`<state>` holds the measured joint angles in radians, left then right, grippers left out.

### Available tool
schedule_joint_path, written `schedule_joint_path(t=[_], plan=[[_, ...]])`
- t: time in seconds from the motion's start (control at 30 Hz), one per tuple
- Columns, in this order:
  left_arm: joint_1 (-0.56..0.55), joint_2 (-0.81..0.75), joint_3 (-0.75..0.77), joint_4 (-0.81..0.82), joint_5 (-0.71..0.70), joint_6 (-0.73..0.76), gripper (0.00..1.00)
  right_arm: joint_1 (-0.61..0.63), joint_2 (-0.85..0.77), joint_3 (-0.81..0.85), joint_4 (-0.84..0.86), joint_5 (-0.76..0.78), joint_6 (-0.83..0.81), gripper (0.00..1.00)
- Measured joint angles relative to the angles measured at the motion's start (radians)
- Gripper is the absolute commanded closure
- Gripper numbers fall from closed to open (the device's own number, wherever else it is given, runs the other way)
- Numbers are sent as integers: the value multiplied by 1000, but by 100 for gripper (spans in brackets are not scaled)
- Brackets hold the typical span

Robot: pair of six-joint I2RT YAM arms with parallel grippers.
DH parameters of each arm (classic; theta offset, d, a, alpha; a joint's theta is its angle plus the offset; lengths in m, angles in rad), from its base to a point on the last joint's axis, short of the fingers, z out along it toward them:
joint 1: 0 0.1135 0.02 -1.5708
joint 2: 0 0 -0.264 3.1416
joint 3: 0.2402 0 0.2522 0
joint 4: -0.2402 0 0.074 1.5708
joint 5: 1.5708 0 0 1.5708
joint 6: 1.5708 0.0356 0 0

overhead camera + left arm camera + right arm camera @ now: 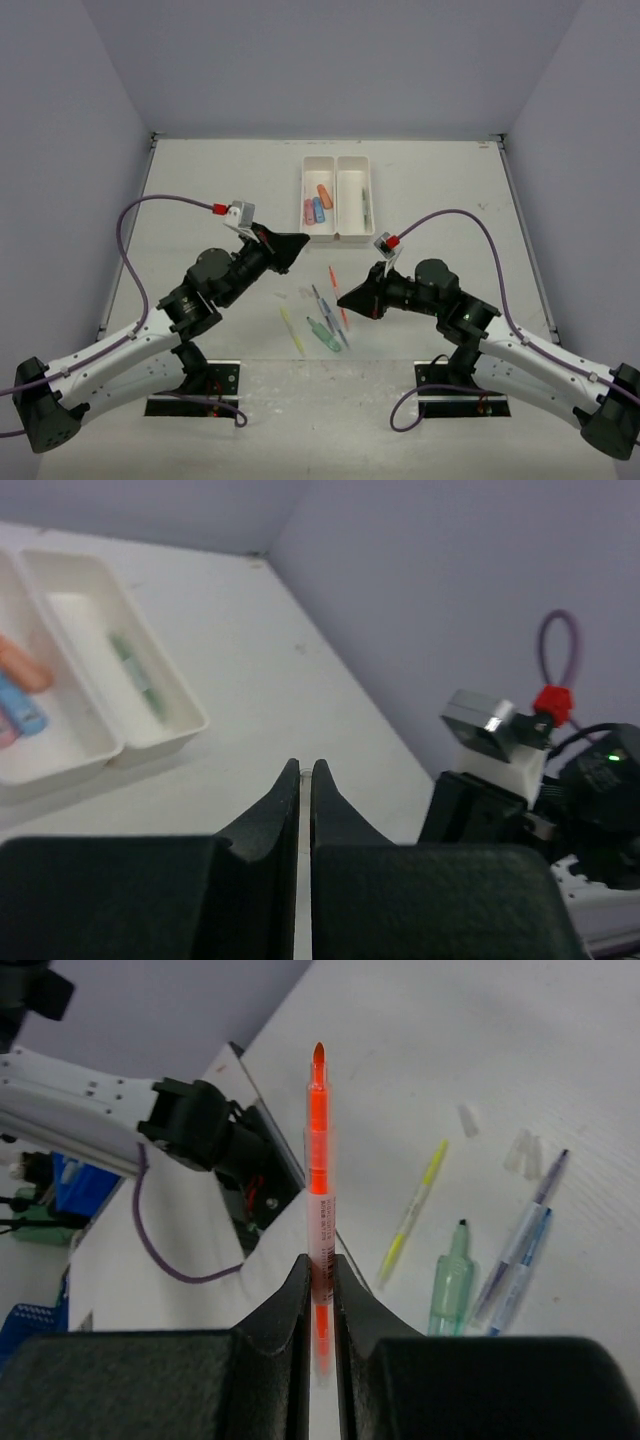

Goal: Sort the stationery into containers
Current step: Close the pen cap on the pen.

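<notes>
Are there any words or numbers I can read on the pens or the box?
The orange pen gripped in the right tool: a line of dark print runs along its barrel, too small and blurred to read.
The white tray: no writing shows.
Nothing else in these pictures carries readable words, numbers or signs.

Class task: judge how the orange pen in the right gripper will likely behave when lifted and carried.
The orange pen looks stiff: it stands straight out of the right gripper. Slim and plastic, it is probably light. Pinched near its middle on a smooth barrel, it may pivot or slip.
</notes>
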<state>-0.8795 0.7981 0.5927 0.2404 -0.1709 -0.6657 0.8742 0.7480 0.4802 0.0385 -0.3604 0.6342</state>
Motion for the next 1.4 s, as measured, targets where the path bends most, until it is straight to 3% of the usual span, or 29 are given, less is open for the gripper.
schedule_joint_path(t=[0.2,0.37,1.4], plan=[[0,75,0,328,248,10,100,3,-47,-10,151,-100,44,100],[0,123,0,443,336,-4,100,20,-49,-7,167,-100,45,100],[0,168,-34,530,343,-135,100,24,-147,33,95,13,-9,100]])
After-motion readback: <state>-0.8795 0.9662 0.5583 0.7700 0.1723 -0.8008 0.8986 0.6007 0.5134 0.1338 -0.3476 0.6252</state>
